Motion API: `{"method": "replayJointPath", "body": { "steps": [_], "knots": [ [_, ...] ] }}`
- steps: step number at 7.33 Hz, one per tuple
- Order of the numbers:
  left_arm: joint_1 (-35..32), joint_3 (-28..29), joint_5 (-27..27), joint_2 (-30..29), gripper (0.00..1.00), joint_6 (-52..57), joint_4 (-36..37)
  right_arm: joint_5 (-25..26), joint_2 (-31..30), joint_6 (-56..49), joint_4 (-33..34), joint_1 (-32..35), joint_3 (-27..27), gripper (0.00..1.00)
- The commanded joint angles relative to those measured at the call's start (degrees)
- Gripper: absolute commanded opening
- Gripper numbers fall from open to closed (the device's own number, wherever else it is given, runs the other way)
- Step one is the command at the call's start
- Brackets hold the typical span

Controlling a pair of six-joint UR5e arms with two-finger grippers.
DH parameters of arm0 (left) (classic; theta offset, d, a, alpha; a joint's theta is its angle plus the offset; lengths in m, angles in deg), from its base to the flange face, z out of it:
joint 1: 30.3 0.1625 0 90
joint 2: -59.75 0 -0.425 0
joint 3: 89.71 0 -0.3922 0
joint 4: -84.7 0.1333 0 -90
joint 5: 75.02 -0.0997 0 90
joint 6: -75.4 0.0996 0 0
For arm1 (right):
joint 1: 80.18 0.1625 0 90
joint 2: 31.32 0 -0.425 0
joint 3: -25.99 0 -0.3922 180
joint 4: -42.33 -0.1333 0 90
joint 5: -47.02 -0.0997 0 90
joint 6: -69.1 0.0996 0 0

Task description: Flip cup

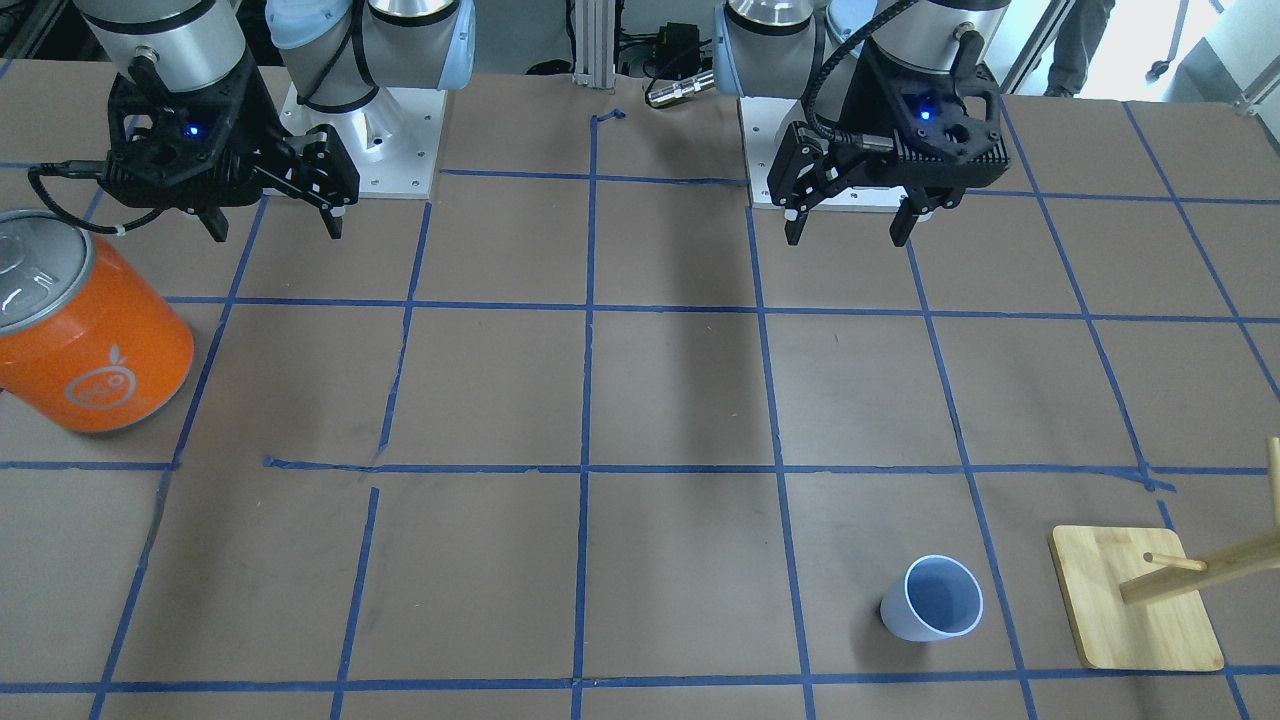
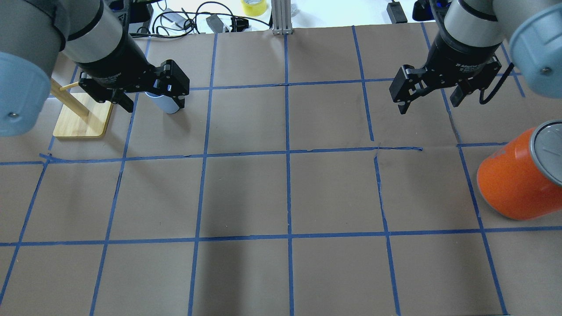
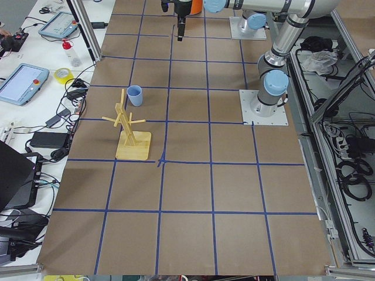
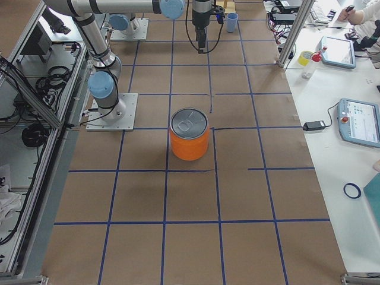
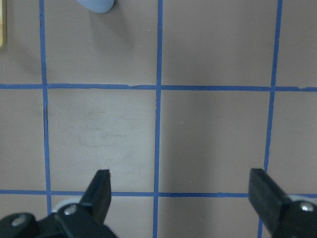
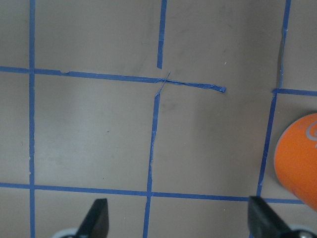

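Blue-taped brown table (image 1: 680, 400), upright cup (image 1: 935, 598).

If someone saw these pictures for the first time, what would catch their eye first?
The big orange can with a silver top stands out most, on the robot's right half of the table. Next comes the small pale blue cup, mouth up, beside the wooden peg stand on the robot's left. The left gripper and right gripper hang above the table, jaws open, holding nothing.
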Motion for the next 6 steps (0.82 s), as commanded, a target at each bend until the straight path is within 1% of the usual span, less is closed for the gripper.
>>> {"method": "replayJointPath", "body": {
  "steps": [1, 6],
  "knots": [
    [0.0, 0.6, 0.6, -0.2, 1.0, -0.2, -0.5, -2.0, 0.0, 0.0, 0.0, 0.0, 0.0, 1.0],
    [0.1, 0.5, 0.0, 0.2, 1.0, -0.2, -0.6, -1.4, 0.0, -0.1, 0.1, 0.1, 0.0, 1.0]
  ]
}}
